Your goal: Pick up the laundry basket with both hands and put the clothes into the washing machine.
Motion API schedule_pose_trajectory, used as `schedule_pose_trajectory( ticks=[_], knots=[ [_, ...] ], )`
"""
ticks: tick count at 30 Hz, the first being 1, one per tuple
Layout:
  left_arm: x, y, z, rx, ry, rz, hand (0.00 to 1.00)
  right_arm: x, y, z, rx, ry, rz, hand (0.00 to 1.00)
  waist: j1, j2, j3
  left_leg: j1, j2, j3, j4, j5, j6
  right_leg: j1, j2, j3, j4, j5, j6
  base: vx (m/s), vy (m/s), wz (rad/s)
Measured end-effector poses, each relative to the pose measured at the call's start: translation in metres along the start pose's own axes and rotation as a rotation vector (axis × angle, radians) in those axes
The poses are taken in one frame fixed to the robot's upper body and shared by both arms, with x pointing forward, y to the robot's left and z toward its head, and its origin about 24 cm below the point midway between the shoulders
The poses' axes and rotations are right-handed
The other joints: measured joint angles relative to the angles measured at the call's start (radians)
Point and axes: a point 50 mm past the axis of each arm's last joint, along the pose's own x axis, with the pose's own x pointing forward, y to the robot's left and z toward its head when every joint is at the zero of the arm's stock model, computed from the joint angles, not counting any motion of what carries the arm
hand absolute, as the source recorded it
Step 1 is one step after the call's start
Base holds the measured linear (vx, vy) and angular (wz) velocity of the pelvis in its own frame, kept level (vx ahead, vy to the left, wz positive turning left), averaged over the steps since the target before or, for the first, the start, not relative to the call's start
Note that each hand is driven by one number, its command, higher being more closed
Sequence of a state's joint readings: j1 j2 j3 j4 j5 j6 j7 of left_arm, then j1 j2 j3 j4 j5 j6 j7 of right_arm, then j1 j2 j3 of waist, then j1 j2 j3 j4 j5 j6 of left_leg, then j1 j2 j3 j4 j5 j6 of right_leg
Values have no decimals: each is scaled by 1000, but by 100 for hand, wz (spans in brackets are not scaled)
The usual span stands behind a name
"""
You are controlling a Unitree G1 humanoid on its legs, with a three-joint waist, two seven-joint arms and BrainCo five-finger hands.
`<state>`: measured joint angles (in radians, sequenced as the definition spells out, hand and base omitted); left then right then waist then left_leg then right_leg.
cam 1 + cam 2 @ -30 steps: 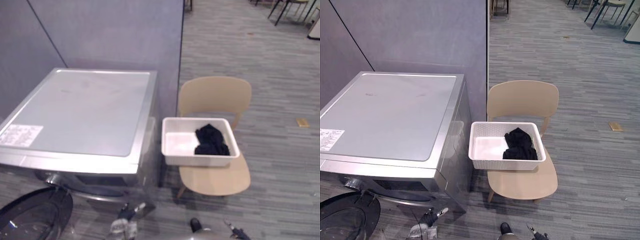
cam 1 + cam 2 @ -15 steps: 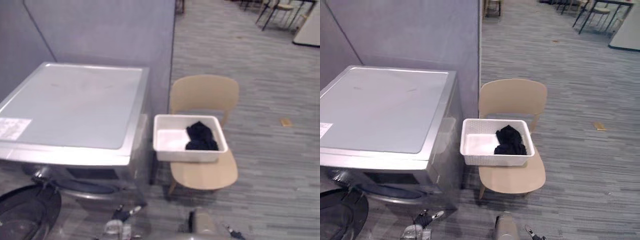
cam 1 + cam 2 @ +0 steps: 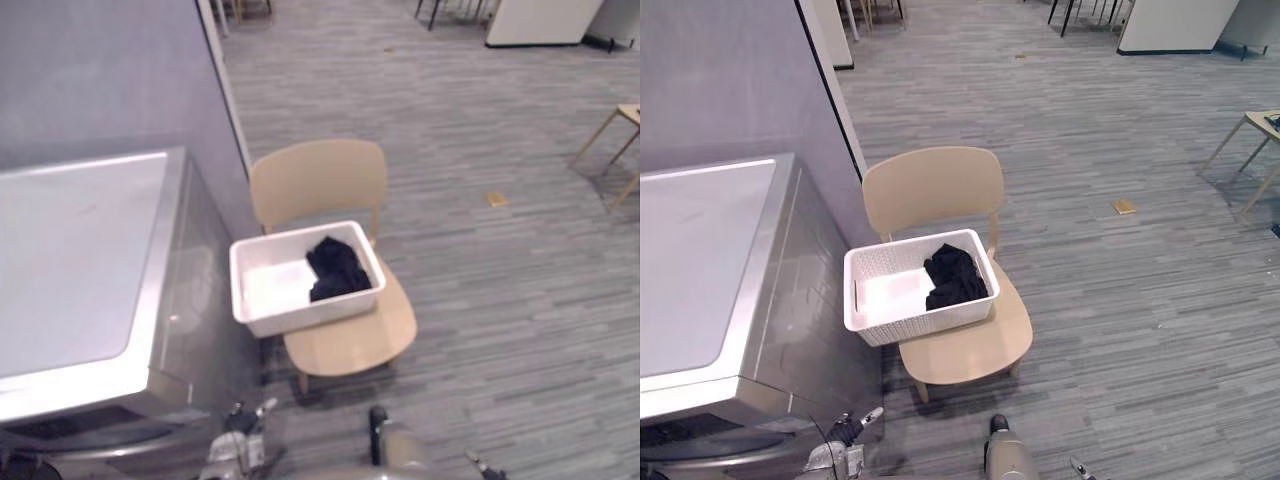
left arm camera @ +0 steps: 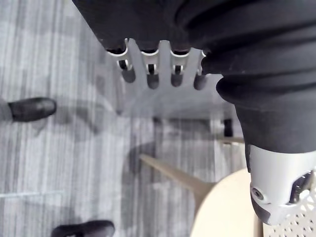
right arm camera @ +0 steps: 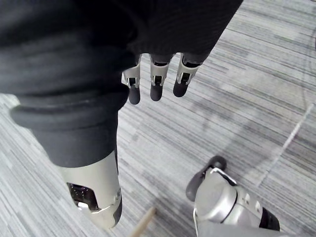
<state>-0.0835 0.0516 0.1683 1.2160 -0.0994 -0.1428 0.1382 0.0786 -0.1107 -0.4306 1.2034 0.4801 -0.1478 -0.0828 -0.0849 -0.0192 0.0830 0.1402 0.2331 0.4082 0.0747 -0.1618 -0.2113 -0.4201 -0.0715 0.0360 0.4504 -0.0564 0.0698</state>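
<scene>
Fingers (image 4: 151,74) of the left hand (image 4: 176,64) hung loosely straight and apart, holding nothing; those (image 5: 181,81) of the right hand (image 5: 156,74) were likewise relaxed and empty over bare floor. Just past the left fingers lay the edge of the chair (image 3: 975,345), with a corner of the laundry basket (image 3: 930,322) beside the thumb. From the head, the white basket sat on the chair seat, ahead of both hands and apart from them, the black clothes (image 3: 952,275) heaped at its far end from the washing machine (image 3: 700,270), which stood off to the left fingers' side. By my reading nothing was done yet: reaching, gripping both ends, lifting, carrying and loading all remained.
</scene>
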Motion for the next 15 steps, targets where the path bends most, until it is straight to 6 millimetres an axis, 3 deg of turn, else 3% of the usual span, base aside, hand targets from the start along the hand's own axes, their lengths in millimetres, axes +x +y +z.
schedule_pose_trajectory(
  ticks=[2, 6, 9, 10, 11, 13, 14, 15],
  knots=[
    [0, 2, -1, -6, 3, 5, 0, 1, 3, 6, 0, -23, 11, 0, 6, -24, -11, -2, -2, 1, 14, 0, 0, -42, -2, 7, 90, -52, -12, -61, -155, 3],
    [-4, -22, -2, 13, -4, -64, 0, 2, 1, 23, -42, -93, 22, 0, 9, -1, -3, -11, -27, -47, 37, 10, 21, -46, -61, -30, 186, -134, -16, -42, -130, 43],
    [-5, -23, -3, 23, -15, -71, 0, 0, 10, 37, -85, -167, 77, 0, 23, 25, 2, -55, -74, -125, 69, -11, 39, 3, -76, -52, 124, -130, 0, -63, 17, 51],
    [-6, -19, -6, 26, -16, -62, 0, -4, 25, 52, -88, -240, 138, 0, 25, 44, -6, -96, -90, -159, 83, -27, 51, 31, -56, -58, 46, -112, 18, -59, 105, 12],
    [-9, -16, -18, 42, 7, -60, 0, -16, 50, 76, -79, -373, 244, 0, 38, 75, -25, -131, -91, -222, 81, -41, 69, 33, -23, -35, 38, -100, 8, -21, 118, 17],
    [-9, -8, -23, 73, 17, -44, 0, -31, 68, 104, -86, -522, 321, 0, 31, 38, -18, -128, -129, -228, 74, -35, 76, 61, -25, 19, 47, -108, 4, 19, 75, 23],
    [-10, -11, -23, 86, 10, -57, 0, -44, 76, 131, -78, -646, 351, 0, 43, 62, -23, -135, -127, -244, 68, -31, 81, 83, -21, 16, -12, -85, 13, 13, 63, 18],
    [-11, -12, -25, 93, 15, -62, 0, -51, 81, 142, -70, -704, 367, 0, 46, 63, -24, -141, -127, -247, 65, -30, 84, 88, -20, 17, -33, -75, 17, 31, 105, 5]
  ],
)
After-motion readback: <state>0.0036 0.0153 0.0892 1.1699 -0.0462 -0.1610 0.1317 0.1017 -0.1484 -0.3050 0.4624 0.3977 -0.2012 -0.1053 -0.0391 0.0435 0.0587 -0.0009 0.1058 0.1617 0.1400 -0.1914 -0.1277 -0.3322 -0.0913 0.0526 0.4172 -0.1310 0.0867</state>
